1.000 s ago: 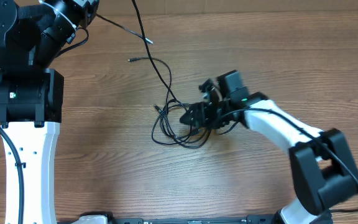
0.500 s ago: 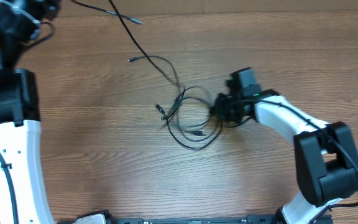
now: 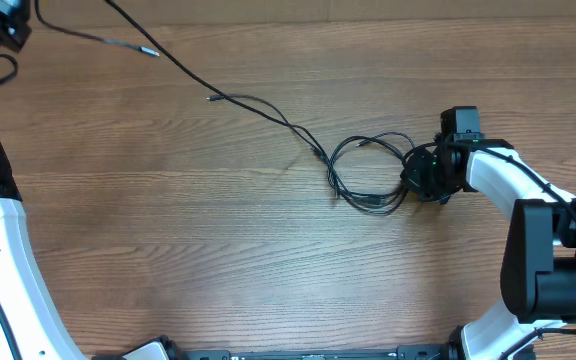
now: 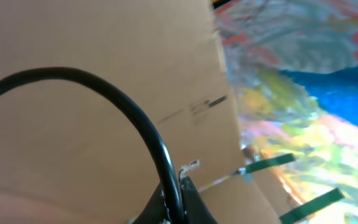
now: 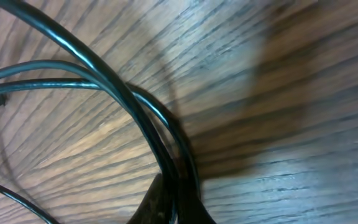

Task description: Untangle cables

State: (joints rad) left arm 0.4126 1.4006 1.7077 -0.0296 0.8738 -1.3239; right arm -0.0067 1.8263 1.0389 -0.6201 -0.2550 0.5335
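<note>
Overhead view: the right gripper [image 3: 413,181], jaws pinched on the cables [image 3: 372,202], sits at three o'clock on the wooden table [image 3: 218,260]; the looped bunch lies just beside it, one strand running toward eleven o'clock, where the left gripper [image 4: 174,204] apparently clamps it

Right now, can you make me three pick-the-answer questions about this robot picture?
1. Where is the looped bunch of cables?
A) at the right gripper
B) far left
C) at the picture's bottom edge

2. What colour are the cables?
A) white
B) black
C) red

3. The right gripper is:
A) wide open
B) shut on the cables
C) shut on nothing

Answers:
1 A, the loops run right into it.
2 B, every one shows black.
3 B, the right wrist view shows cables pinched between its tips.
</note>
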